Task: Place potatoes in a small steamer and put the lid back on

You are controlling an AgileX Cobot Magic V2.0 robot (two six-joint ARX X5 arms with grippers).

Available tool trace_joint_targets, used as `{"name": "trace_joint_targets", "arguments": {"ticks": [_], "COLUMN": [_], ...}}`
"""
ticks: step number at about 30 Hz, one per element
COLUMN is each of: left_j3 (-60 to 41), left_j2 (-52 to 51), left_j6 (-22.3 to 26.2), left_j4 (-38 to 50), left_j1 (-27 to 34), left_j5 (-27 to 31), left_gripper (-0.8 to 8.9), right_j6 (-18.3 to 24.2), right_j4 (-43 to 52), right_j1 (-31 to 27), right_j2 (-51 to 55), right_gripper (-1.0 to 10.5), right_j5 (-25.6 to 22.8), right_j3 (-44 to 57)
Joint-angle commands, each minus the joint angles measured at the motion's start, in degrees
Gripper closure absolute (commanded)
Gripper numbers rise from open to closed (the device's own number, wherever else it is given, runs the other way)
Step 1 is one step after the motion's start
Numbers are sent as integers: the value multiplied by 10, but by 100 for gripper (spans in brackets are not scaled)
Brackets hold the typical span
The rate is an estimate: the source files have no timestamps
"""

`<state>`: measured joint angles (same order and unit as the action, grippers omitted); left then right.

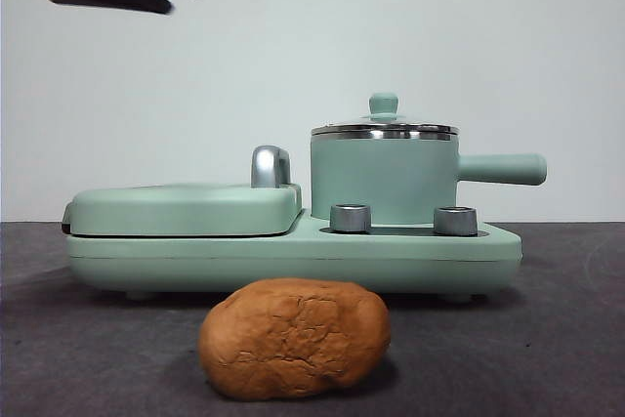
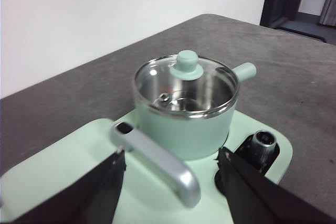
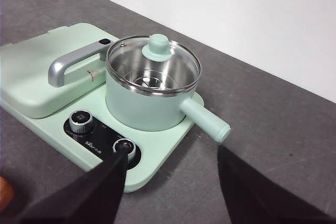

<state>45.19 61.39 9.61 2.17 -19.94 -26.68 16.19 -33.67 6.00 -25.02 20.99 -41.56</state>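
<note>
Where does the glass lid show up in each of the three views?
Front view: the lid sits on the pot, right of centre, seen edge-on under its green knob.
Left wrist view: the lid is at centre, closing the pot.
Right wrist view: the lid is above centre, on the pot.
Shared landmark: the chrome handle beside the pot.

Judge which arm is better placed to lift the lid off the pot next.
Left, probably. The left end effector hangs open close above the griddle handle, facing the lid; the right end effector sits farther back, short of the knobs.
</note>
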Motion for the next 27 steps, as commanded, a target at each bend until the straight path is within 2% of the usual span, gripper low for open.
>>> {"name": "trace_joint_targets", "arguments": {"ticks": [1,10,27], "left_j3": [24,108,372], "left_j2": [36,168,429], "left_j6": [-7,-16,-15], "left_j4": [23,61,51], "left_j1": [-15,-57,-114], "left_j5": [3,18,18], "left_gripper": [534,534,534], "right_j6": [-8,-10,-10], "right_j4": [6,6,5], "right_j1": [2,2,2], "right_j2": [-3,-3,-3], "right_gripper": [675,675,675], "right_j5": [0,0,0], "right_j3": [-10,-10,-10]}}
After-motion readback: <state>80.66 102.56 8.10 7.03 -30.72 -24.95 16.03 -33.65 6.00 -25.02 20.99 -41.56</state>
